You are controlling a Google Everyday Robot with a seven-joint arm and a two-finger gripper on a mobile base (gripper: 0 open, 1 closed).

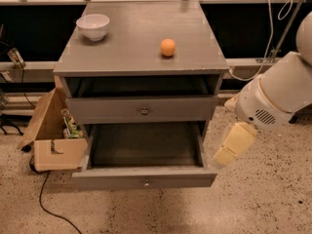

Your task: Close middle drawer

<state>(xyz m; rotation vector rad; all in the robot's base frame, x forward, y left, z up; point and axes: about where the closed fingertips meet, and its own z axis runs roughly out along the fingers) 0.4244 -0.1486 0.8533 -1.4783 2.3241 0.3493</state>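
The middle drawer (145, 183) is pulled far out of the grey cabinet (141, 43). Its low flat front has a small brass knob, and its inside looks empty. Above it, the taller-fronted top drawer (144, 111) stands slightly out. The lowest drawer is hidden under the open one. My gripper (223, 156), cream-coloured, hangs from the white arm (273, 99) at the right. It points down and left, just beside the open drawer's right front corner. I cannot tell whether it touches the drawer.
A white bowl (93, 26) and an orange ball (167, 47) sit on the cabinet top. An open cardboard box (53, 140) stands on the floor against the cabinet's left side, with a black cable (48, 206) near it. Speckled floor lies in front.
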